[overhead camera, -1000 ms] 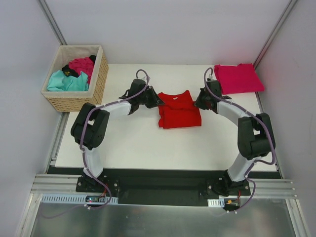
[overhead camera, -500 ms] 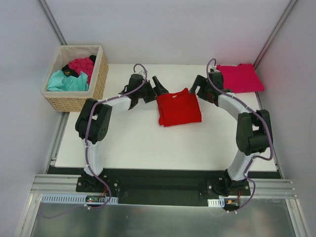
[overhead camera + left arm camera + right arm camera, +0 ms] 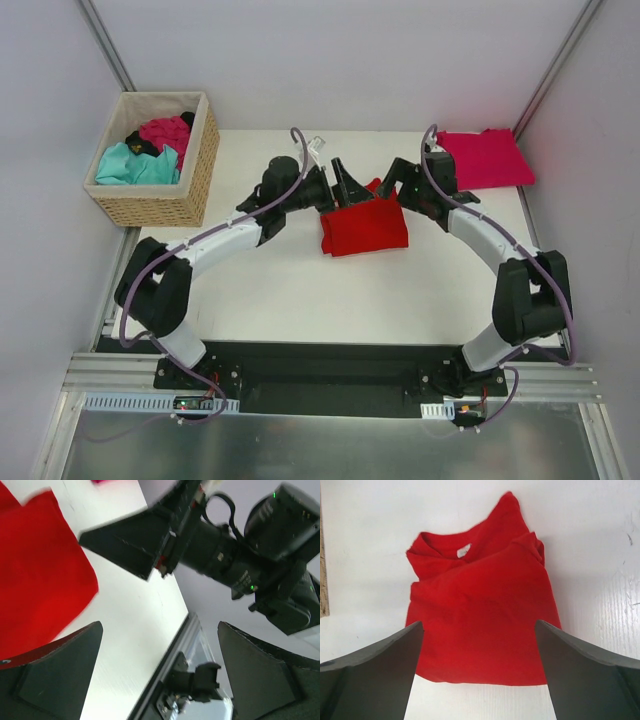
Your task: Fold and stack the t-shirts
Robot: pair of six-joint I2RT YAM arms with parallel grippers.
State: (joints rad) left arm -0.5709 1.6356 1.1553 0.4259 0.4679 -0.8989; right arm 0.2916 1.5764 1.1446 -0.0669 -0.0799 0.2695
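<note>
Red t-shirt (image 3: 365, 228) lies folded, left gripper (image 3: 348, 184) and right gripper (image 3: 392, 180) spread wide

1. The red t-shirt (image 3: 364, 228) lies folded flat mid-counter (image 3: 280, 280), collar showing.
2. The crimson t-shirt (image 3: 485, 158) lies folded flat at the far right corner.
3. The teal t-shirt (image 3: 135, 165), magenta t-shirt (image 3: 165, 132) and black t-shirt (image 3: 137, 143) sit crumpled in the basket (image 3: 205, 150), far left.

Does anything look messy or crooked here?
Only a little. The red t-shirt in the middle of the table is folded unevenly: its collar end pokes out crookedly. Nothing looks spilled or torn.
</note>
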